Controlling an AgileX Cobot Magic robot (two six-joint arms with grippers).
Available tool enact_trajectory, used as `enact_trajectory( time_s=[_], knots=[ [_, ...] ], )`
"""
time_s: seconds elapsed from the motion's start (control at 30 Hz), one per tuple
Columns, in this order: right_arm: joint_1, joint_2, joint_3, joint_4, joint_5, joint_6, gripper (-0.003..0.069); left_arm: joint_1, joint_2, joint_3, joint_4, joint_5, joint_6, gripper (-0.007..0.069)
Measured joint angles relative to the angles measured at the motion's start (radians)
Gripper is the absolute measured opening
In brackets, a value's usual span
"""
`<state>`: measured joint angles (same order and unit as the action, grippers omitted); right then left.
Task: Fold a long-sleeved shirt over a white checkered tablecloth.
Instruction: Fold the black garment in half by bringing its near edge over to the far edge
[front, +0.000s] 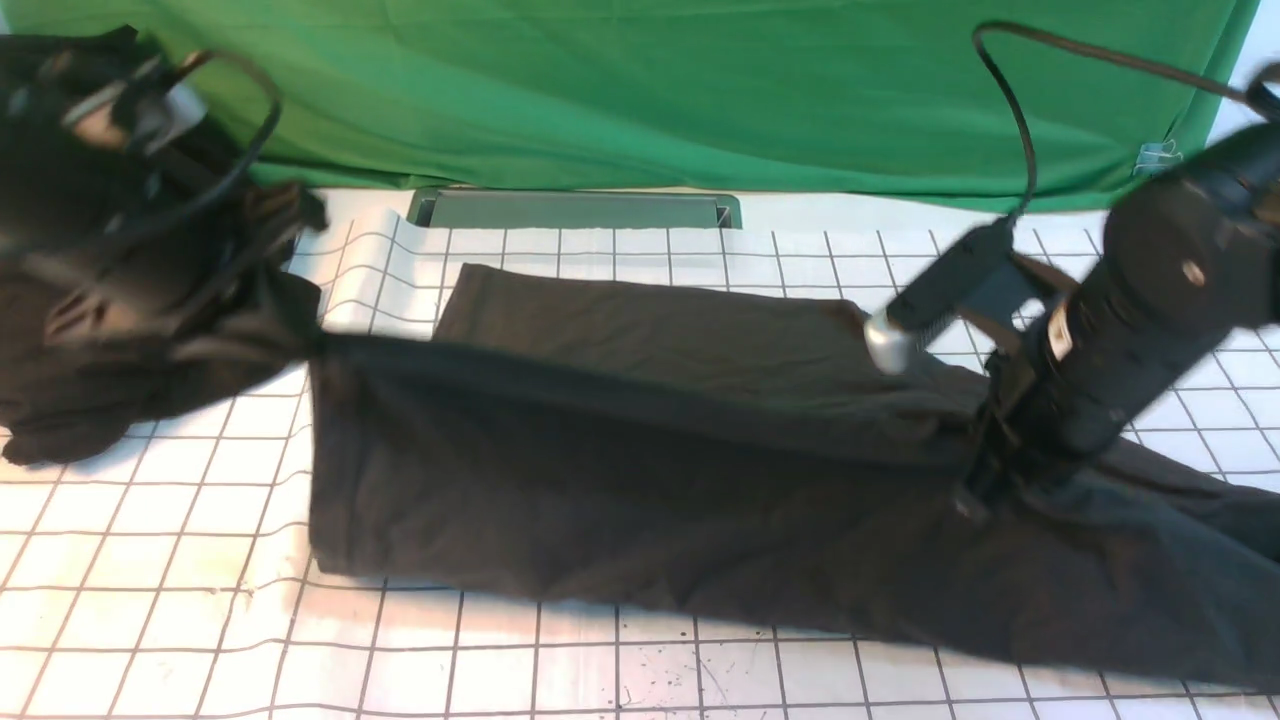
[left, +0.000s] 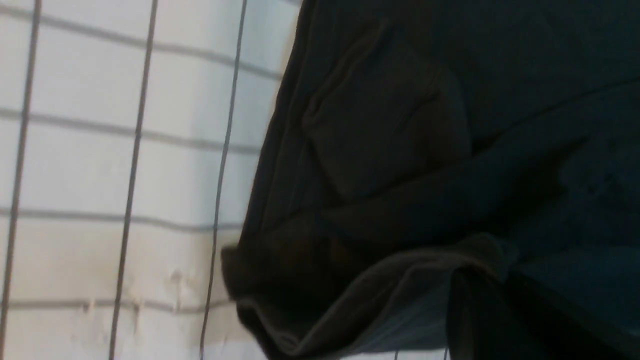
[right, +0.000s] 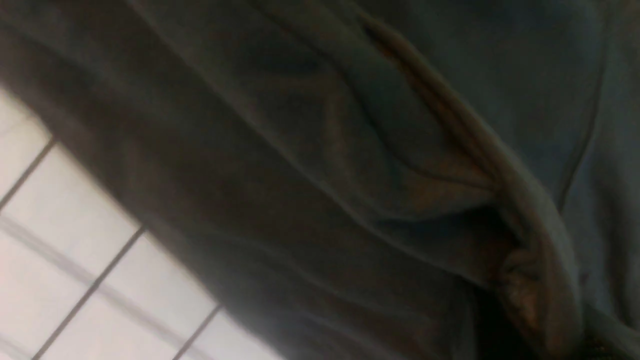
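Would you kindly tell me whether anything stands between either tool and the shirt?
Nothing visible does: the left tool and the right tool each pinch the shirt directly, its edge raised between them.

There is one long-sleeved shirt (front: 640, 470), and under it lies one white checkered tablecloth (front: 150, 620). Behind the shirt hangs one green cloth (front: 640, 90), and there is one grey slot (front: 575, 210). Two robot arms are seen: the left arm (front: 110, 230) at the shirt's left end and the right arm (front: 1150, 290) partway along it. There are two black cables, the left cable (front: 262, 110) and the right cable (front: 1020, 110).
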<state>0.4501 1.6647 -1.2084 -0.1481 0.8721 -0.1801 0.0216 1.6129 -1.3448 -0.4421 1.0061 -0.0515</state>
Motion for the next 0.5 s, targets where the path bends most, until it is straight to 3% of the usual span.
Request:
enact_trajectory(
  time_s=[0.5],
  knots=[
    [-0.111,0.347,-0.408,0.002,-0.021,-0.023,0.0038,0.0,0.474,-0.527,-0.035,-0.009,-0.031,0.0013]
  ],
)
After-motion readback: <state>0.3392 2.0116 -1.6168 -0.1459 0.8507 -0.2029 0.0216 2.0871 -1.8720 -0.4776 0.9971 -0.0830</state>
